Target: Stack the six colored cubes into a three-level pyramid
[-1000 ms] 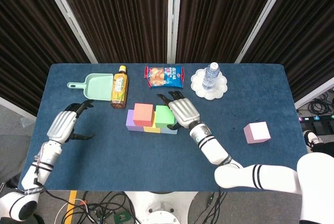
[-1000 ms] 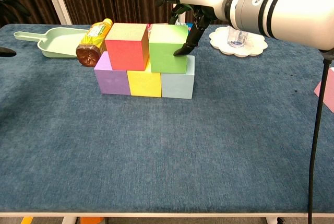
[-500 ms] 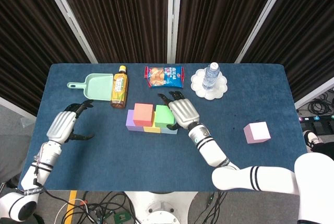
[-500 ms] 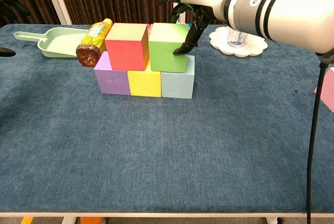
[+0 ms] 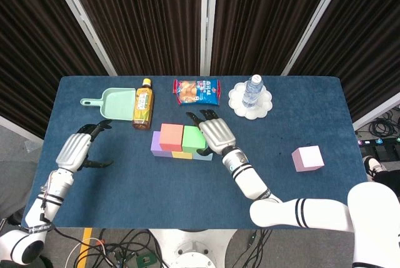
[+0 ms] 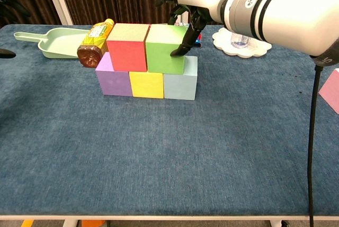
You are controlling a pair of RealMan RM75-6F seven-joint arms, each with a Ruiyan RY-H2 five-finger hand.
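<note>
A purple cube [image 6: 113, 76], a yellow cube [image 6: 146, 84] and a light blue cube [image 6: 181, 81] form the bottom row. On top sit a red cube [image 6: 127, 47] and a green cube [image 6: 164, 50], touching each other. My right hand [image 6: 186, 9] hangs over the green cube with fingers spread; one fingertip [image 6: 175, 53] presses its right face. In the head view this right hand [image 5: 212, 132] covers only the right part of the green cube [image 5: 191, 138]. A pink cube [image 5: 307, 158] lies alone at the right. My left hand [image 5: 79, 148] hovers open at the left, holding nothing.
A tea bottle [image 5: 143, 104] lies just behind the stack beside a green dustpan [image 5: 114, 102]. A snack bag [image 5: 197, 91] and a water bottle [image 5: 252, 90] on a white plate [image 5: 265, 108] stand at the back. The pink cube [image 6: 331, 90] shows at the right edge.
My right hand has pushed the green cube leftwards until it touches the red cube, closing the gap between them. The left hand has not moved.
</note>
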